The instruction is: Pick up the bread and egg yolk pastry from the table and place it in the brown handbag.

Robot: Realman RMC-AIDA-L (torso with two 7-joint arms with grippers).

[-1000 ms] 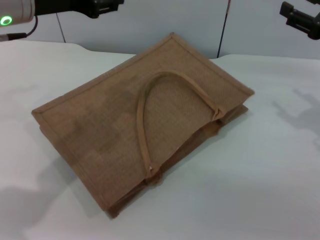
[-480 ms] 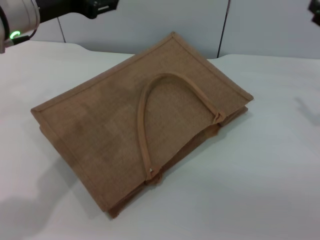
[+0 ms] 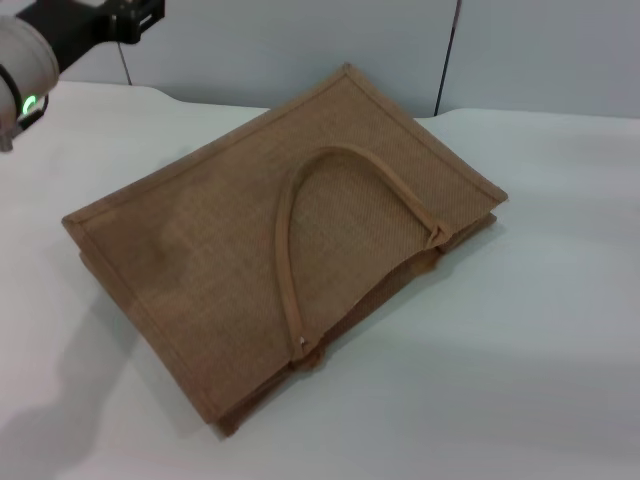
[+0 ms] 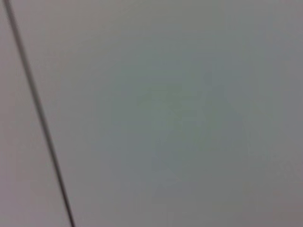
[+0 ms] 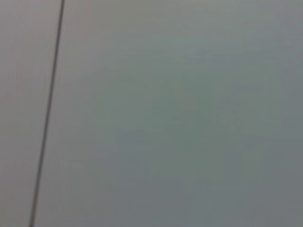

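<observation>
The large flat brown handbag of coarse jute-like weave (image 3: 250, 250) lay on its side on the white table (image 3: 540, 330), set at a slant, its stitched edges running all round the upper face. One long tan looped handle (image 3: 300, 215) rested flat across that face, arching from the bag's mouth edge toward the middle of the panel. The mouth faced the near right side of the table and looked nearly closed, the two panels lying one on the other.

Neither the striped loaf nor the small round pastry showed anywhere on the tabletop.

The left arm (image 3: 40, 45) hung raised at the far left corner, above the table and well apart from the bag, with a green light glowing on its pale wrist and a black part beyond it. I could not tell how its fingers stood. Both wrist cameras faced only a plain grey wall panel (image 4: 180, 118) crossed by a thin dark seam (image 4: 38, 113).
</observation>
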